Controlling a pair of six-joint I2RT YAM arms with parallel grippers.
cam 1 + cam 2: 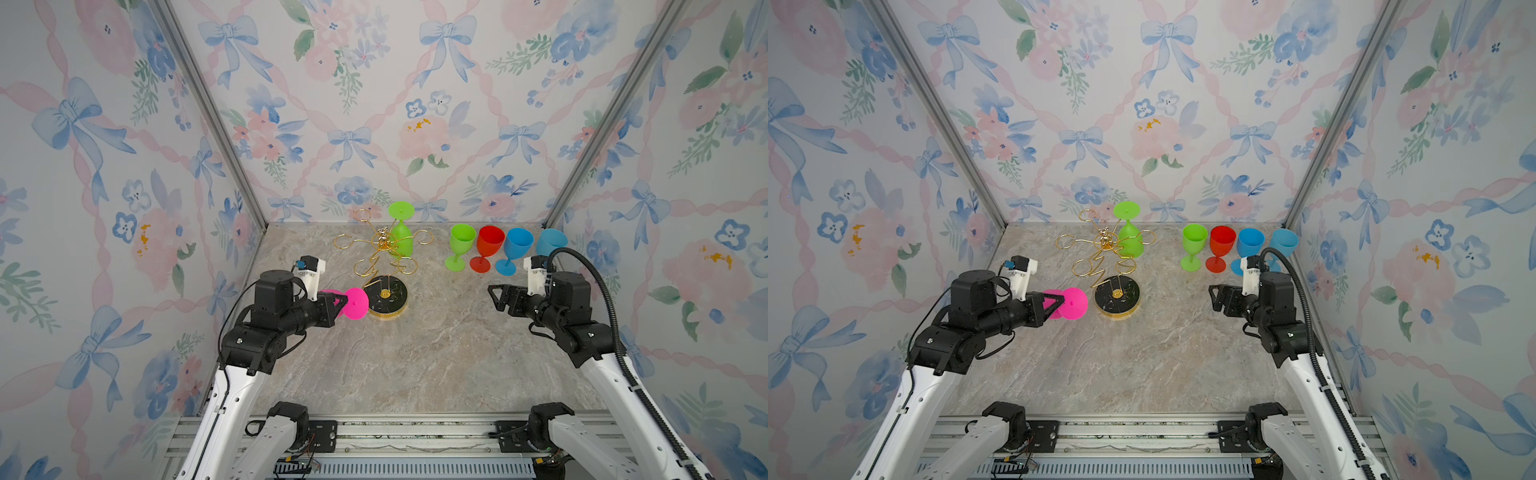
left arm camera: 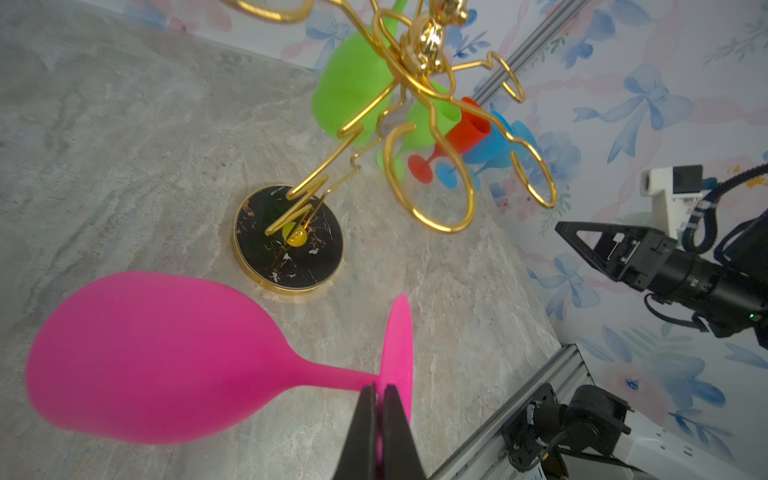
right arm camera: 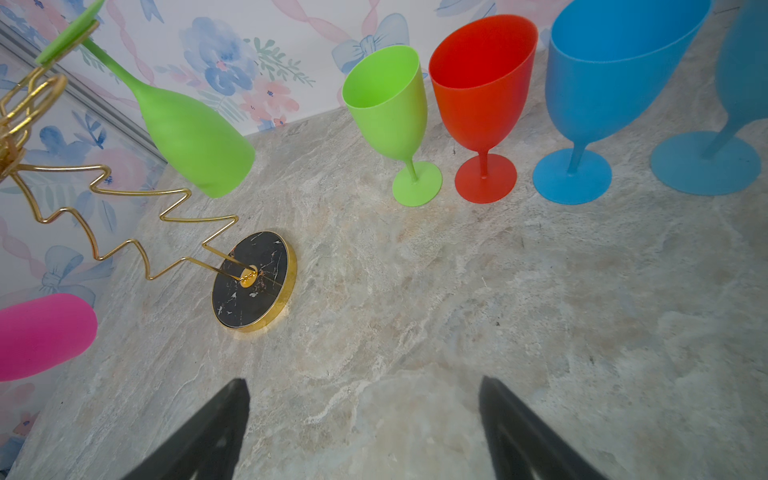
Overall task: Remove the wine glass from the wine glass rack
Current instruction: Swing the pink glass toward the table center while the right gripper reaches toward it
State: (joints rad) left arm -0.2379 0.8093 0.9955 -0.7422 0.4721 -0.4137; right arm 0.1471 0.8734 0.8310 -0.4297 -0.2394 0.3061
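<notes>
Pink glass point(image 2: 158, 353), five others point(image 1: 489, 245), one rack point(image 1: 392, 305)

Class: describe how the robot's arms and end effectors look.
Left arm and right arm: white links, black joints. Left end effector and right end effector: black triangular fingers, white wrist camera mounts. A ribbed black conduit follows the right arm.

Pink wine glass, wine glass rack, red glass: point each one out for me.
pink wine glass point(image 2: 145, 353), left wrist view, on its bowl.
wine glass rack point(image 3: 239, 301), right wrist view, on its black base.
red glass point(image 3: 478, 108), right wrist view, on its bowl.
</notes>
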